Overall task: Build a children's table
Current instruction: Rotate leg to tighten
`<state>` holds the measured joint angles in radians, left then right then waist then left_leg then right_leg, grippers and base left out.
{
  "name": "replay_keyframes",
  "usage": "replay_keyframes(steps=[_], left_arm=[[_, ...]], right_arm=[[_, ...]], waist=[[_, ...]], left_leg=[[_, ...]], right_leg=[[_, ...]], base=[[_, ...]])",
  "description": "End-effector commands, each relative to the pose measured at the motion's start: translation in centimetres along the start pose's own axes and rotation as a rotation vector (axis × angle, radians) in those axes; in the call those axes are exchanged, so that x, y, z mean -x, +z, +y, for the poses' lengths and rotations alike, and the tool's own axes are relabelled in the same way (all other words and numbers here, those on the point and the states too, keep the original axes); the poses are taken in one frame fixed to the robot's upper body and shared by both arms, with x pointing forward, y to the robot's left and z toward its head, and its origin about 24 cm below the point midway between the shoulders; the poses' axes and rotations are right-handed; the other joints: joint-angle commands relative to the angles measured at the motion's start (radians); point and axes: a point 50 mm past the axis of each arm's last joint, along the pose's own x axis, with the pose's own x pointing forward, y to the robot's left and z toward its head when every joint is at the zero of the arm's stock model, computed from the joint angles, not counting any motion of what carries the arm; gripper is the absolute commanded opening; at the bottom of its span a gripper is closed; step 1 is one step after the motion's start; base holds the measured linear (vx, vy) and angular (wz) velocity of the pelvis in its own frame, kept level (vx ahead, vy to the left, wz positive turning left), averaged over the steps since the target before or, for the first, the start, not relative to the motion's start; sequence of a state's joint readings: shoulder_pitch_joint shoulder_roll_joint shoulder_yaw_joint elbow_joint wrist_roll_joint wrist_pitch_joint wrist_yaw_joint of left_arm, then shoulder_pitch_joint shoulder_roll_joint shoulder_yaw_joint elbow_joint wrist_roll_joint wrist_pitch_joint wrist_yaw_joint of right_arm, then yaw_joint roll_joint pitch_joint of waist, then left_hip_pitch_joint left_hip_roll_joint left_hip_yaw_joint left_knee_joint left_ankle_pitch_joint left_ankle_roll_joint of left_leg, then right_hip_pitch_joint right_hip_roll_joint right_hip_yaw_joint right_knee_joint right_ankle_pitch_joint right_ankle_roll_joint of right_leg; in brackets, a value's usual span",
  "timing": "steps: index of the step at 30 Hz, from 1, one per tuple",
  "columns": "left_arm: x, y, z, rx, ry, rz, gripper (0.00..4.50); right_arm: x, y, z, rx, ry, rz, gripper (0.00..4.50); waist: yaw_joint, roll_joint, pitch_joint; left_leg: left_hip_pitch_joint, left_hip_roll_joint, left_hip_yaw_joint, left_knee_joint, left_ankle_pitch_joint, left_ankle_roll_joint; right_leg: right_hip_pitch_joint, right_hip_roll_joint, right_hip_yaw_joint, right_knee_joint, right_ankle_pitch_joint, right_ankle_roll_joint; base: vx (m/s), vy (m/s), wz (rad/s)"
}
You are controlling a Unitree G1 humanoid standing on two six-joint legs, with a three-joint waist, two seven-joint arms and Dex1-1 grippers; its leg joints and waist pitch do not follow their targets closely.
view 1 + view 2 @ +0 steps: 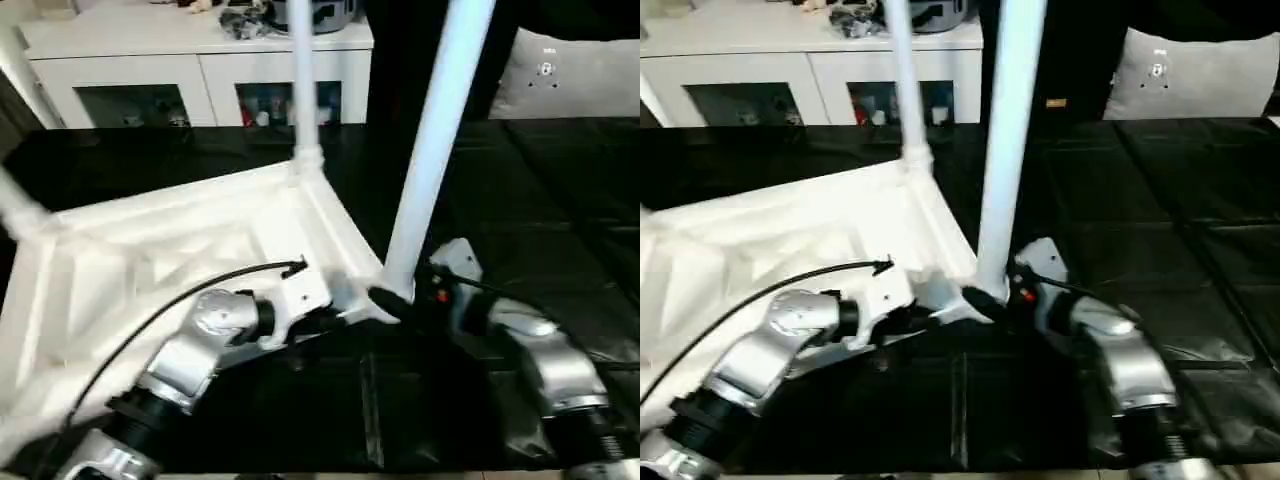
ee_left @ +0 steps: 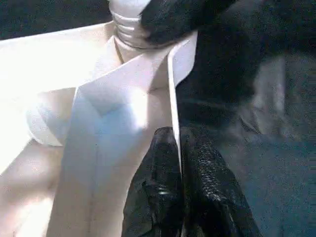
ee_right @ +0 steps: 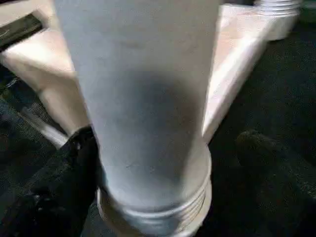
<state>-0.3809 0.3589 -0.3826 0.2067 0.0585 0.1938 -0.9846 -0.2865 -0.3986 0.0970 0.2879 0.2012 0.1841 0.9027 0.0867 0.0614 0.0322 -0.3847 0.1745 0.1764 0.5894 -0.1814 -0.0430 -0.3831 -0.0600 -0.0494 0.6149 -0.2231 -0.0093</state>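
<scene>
The white children's table lies upside down on a black surface, its ribbed underside [image 1: 170, 260] facing up. One leg [image 1: 302, 90] stands in the far corner socket. Another stub of a leg [image 1: 18, 205] shows at the left. A third leg [image 1: 430, 140] rises from the near right corner. My right gripper [image 1: 398, 298] is shut on that leg's threaded base [image 3: 153, 207]. My left gripper [image 2: 178, 148] is shut on the thin rim wall [image 2: 170, 89] beside the same corner, seen in the head view as the left gripper [image 1: 335, 318].
A white cabinet with glass doors [image 1: 200, 70] stands behind the work, with clutter on top. A grey cushion [image 1: 570, 75] lies at the back right. The black cover [image 1: 560, 200] stretches to the right. A black cable [image 1: 170, 305] runs over my left forearm.
</scene>
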Motion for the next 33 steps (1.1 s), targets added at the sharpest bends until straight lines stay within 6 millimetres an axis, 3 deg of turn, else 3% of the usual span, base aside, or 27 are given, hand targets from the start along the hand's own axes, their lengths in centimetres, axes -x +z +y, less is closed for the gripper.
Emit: replay_keyframes(steps=[1, 2, 8, 11, 12, 16, 24, 27, 29, 33], left_arm=[[0.3, -0.2, 0.0, -0.070, -0.080, 0.036, 0.00], [0.4, -0.3, 0.0, -0.081, -0.097, 0.041, 0.00], [1.5, -1.0, -0.5, -0.152, -0.267, 0.065, 0.00], [1.5, -0.9, -0.7, -0.170, -0.331, 0.059, 0.00], [1.5, -0.9, -0.7, -0.173, -0.341, 0.058, 0.00], [1.4, -0.8, -0.8, -0.188, -0.372, 0.054, 0.00], [1.3, -1.0, -0.9, -0.198, -0.404, 0.052, 0.00], [1.3, -1.0, -0.9, -0.192, -0.398, 0.050, 0.00], [1.3, -1.1, -1.0, -0.187, -0.394, 0.048, 0.00], [1.3, -1.0, -1.2, -0.129, -0.361, 0.013, 0.00]], right_arm=[[0.0, 0.8, 0.3, 0.057, 0.097, 0.006, 4.46], [0.1, 0.8, 0.3, 0.060, 0.117, 0.008, 4.46], [0.7, 1.6, 0.6, 0.108, 0.292, 0.025, 4.46], [0.5, 1.6, 1.0, 0.118, 0.369, 0.047, 4.46], [0.5, 1.6, 1.1, 0.117, 0.381, 0.050, 4.18], [0.2, 1.6, 1.4, 0.114, 0.417, 0.050, 3.91], [-0.1, 1.3, 1.7, 0.097, 0.455, 0.060, 3.27], [-0.1, 1.0, 1.9, 0.082, 0.453, 0.065, 3.23], [-0.1, 0.9, 1.9, 0.074, 0.454, 0.063, 2.87], [-0.2, 0.8, 2.4, 0.031, 0.450, 0.033, 2.76]], waist=[[0.001, -0.011, -0.048], [0.000, -0.017, -0.047], [0.006, -0.015, -0.052], [0.014, -0.016, -0.053], [0.014, -0.016, -0.053], [0.027, -0.018, -0.054], [0.027, -0.019, -0.055], [0.028, -0.018, -0.055], [0.027, -0.019, -0.055], [0.027, -0.018, -0.055]], left_leg=[[0.021, 0.059, -0.021, -0.065, -0.197, 0.070], [0.018, 0.061, -0.021, -0.067, -0.194, 0.066], [0.015, 0.060, -0.020, -0.060, -0.154, 0.090], [0.018, 0.061, -0.018, -0.059, -0.148, 0.095], [0.018, 0.061, -0.018, -0.059, -0.148, 0.095], [0.018, 0.063, -0.018, -0.058, -0.138, 0.096], [0.018, 0.063, -0.019, -0.059, -0.141, 0.084], [0.018, 0.063, -0.019, -0.059, -0.141, 0.086], [0.018, 0.063, -0.019, -0.059, -0.143, 0.085], [0.017, 0.062, -0.019, -0.059, -0.139, 0.083]], right_leg=[[0.038, -0.083, 0.045, -0.081, -0.140, -0.202], [0.039, -0.082, 0.045, -0.078, -0.128, -0.205], [0.039, -0.084, 0.042, -0.067, -0.050, -0.226], [0.037, -0.085, 0.043, -0.066, -0.058, -0.232], [0.037, -0.085, 0.043, -0.066, -0.058, -0.232], [0.036, -0.086, 0.043, -0.062, -0.043, -0.236], [0.037, -0.086, 0.043, -0.062, -0.050, -0.232], [0.037, -0.087, 0.042, -0.061, -0.049, -0.234], [0.038, -0.087, 0.042, -0.062, -0.054, -0.233], [0.038, -0.087, 0.042, -0.060, -0.047, -0.237]], base=[[0.000, 0.000, 0.00], [0.000, 0.000, 0.00], [0.000, 0.000, 0.00], [0.000, 0.000, 0.00], [0.000, 0.000, 0.00], [0.000, 0.000, 0.00], [0.000, 0.000, 0.00], [0.000, 0.000, 0.00], [0.000, 0.000, 0.00], [0.000, 0.000, 0.00]])
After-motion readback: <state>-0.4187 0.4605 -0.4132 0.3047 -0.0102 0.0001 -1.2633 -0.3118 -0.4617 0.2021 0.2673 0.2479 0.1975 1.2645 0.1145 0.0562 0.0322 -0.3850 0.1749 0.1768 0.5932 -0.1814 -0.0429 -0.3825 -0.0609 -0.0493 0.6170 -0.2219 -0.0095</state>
